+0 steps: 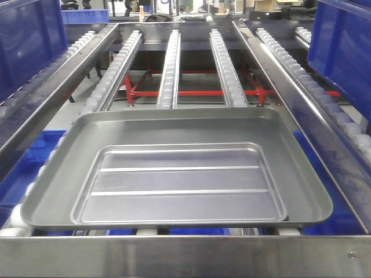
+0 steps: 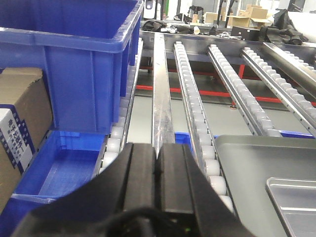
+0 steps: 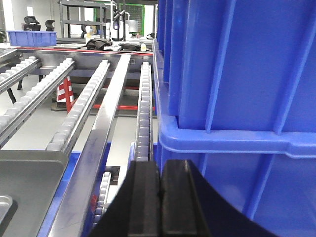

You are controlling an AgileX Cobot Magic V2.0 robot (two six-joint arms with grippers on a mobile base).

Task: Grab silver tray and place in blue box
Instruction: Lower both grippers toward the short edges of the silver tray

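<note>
The silver tray (image 1: 179, 174) lies flat on the roller rails at the near end of the conveyor, with nothing in it. One deep blue box (image 1: 29, 40) stands at the left and another (image 1: 342, 52) at the right. My left gripper (image 2: 157, 150) is shut and empty; it hovers left of the tray's corner (image 2: 261, 158), with the left blue box (image 2: 74, 59) ahead of it. My right gripper (image 3: 159, 168) is shut and empty too, close beside the right blue box (image 3: 237, 74) and well right of the tray's corner (image 3: 24, 182). Neither gripper shows in the front view.
Long roller rails (image 1: 171, 63) run away from me over a red frame (image 1: 191, 92). A steel bar (image 1: 174, 255) crosses the near edge. A shallow blue bin (image 2: 64, 168) sits below the left rails, beside a cardboard carton (image 2: 19, 108).
</note>
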